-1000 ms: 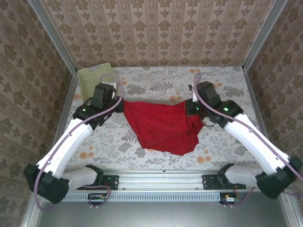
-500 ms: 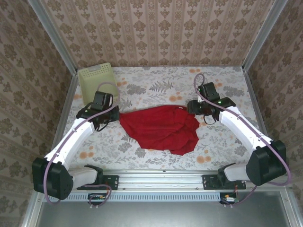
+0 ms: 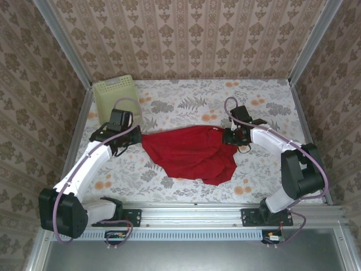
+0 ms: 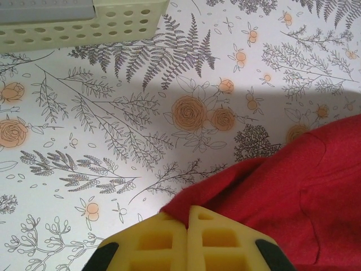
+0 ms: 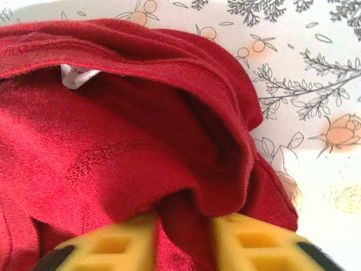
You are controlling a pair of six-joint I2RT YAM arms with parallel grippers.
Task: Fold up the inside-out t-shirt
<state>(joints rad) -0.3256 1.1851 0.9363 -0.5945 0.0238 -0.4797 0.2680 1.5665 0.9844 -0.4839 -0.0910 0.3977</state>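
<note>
The papered left wall (image 3: 34,84) stands right along the table's (image 3: 186,104) left edge, so there is little room to swing on that side. A pale yellow-green perforated basket (image 3: 114,93) sits in the far-left corner, close to the back wall. The left wrist view shows its rim (image 4: 84,22) beyond a stretch of bare floral cloth.

Just near of the basket, the left gripper (image 3: 134,138) is well above the left part of the table. Its yellow fingers (image 4: 158,243) are pressed together, and a corner of the inside-out t-shirt (image 4: 293,186) runs in at their tips, so it is pinching that corner.

The t-shirt (image 3: 189,152) lies crumpled across the middle of the table, drawn out sideways between the two grippers. Its lower part sags toward the near edge but stops short of the metal rail (image 3: 192,212). The whole far half of the table behind it is open surface, and bare strips also lie along the near edge on both sides.

At the shirt's right end, the right gripper (image 3: 230,135) is closing on bunched red fabric. In the right wrist view a thick fold of the shirt (image 5: 113,141) fills the gap between the fingers (image 5: 254,237). A white tag (image 5: 76,76) shows under a hem further in.

To the right, bare table runs on to the right edge, where the right wall (image 3: 333,84) closes it off.
</note>
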